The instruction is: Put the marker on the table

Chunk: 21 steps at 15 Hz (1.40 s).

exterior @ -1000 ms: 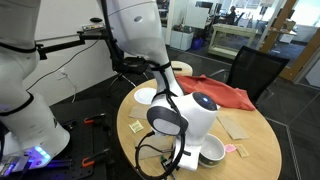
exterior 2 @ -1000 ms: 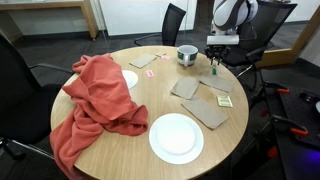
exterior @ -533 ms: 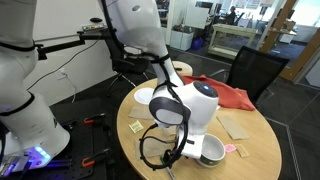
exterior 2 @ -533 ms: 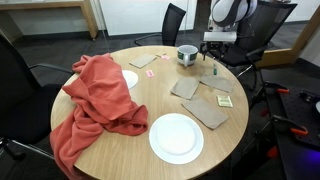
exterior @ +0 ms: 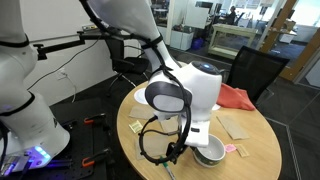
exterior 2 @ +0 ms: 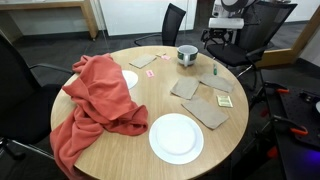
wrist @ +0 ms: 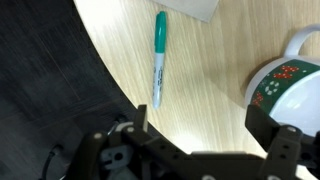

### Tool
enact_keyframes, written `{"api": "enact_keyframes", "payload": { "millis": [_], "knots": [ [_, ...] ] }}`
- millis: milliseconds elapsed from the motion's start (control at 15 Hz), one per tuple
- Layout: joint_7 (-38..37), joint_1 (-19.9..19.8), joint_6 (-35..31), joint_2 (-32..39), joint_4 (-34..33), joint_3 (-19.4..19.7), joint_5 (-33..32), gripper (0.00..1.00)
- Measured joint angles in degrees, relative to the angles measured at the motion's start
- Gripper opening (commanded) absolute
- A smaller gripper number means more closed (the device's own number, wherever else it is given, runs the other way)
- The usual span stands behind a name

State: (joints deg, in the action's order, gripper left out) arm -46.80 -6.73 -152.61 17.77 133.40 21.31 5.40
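The marker [wrist: 157,62] lies flat on the worktop [wrist: 210,80], free of the fingers [wrist: 141,125], which stand spread apart and hold nothing. In the wrist view its long axis runs almost straight up the picture, with the teal cap at the far end and the white barrel pointing back toward the fingers. It sits ahead of them, roughly in line with one finger rather than between the two (the gap itself faces bare wood). A white mug [wrist: 285,85] with a red and green pattern sits near the other finger. The placing looks done; any lift away should simply avoid brushing the barrel.
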Motion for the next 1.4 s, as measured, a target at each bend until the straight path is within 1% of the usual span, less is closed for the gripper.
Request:
{"api": "enact_keyframes", "payload": {
  "millis": [333,1000,1267,1400],
  "knots": [
    [2.68,0.00,1.20,-6.24,1.53,-1.11,-2.76,1.00],
    [11.16,0.00,10.77,-17.50,1.53,-8.53,-3.01,1.00],
    [13.71,-0.02,12.80,-20.21,1.53,-10.43,-3.01,1.00],
    [13.86,-0.04,13.19,-20.75,1.53,-10.94,-3.29,1.00]
  ]
}}
